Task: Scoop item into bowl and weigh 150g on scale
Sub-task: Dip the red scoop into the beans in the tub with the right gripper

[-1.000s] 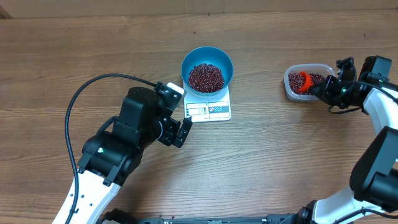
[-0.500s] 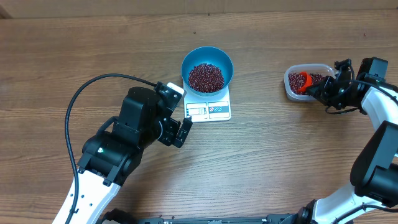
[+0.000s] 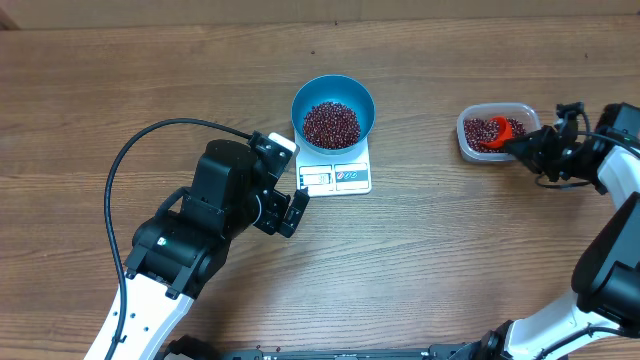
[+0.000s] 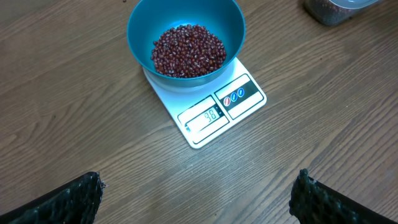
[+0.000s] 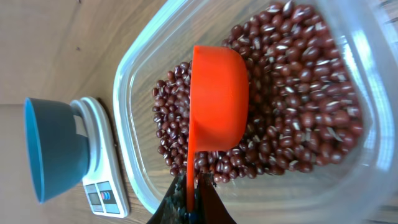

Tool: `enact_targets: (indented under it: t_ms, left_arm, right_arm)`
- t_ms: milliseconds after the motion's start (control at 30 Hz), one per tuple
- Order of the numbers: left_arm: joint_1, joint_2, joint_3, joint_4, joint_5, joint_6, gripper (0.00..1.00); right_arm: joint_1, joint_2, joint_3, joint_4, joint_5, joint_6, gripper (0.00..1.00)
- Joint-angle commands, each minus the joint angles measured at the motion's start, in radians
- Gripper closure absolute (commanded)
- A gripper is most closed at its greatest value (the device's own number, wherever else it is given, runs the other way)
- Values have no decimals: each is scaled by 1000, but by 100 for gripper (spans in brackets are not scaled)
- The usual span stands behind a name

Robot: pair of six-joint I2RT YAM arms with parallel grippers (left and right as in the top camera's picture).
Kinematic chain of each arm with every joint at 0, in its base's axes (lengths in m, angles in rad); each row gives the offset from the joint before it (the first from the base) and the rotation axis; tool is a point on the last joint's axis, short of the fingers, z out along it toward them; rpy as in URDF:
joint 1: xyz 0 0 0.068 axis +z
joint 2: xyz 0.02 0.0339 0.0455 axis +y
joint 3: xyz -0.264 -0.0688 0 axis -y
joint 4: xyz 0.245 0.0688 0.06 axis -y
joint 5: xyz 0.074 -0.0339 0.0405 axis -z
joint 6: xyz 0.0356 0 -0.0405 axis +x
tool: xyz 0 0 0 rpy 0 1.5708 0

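The blue bowl (image 3: 333,98) stands on the white scale (image 3: 336,178) and holds a heap of dark red beans (image 3: 331,124). In the left wrist view the bowl (image 4: 140,28) and scale (image 4: 205,127) lie ahead. My left gripper (image 4: 196,193) is open over bare wood just left of the scale, empty. My right gripper (image 5: 189,208) is shut on the handle of the orange scoop (image 5: 217,99), whose cup lies among the beans (image 5: 298,106) in the clear tub (image 5: 134,68). From overhead the scoop (image 3: 503,128) sits near the tub's middle.
The clear tub (image 3: 465,140) stands to the right of the scale with open wood between them. My left arm (image 3: 200,230) and its black cable (image 3: 125,170) cover the table's left front. The right arm (image 3: 615,230) runs along the right edge.
My right gripper has drawn back to the right, dragging the scoop from the tub's left part to its middle. The left arm has not moved.
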Motion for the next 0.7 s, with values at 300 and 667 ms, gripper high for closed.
enact_targets:
  t_ms: [300,667]
  left_arm:
    - [4,-11,8,3,11,15,0]
    - [4,-11,8,3,11,15,1]
  right_arm:
    - [-92,3,-6,-13,-187,-43,96]
    - [-110,3,-6,-42,-370,-90,96]
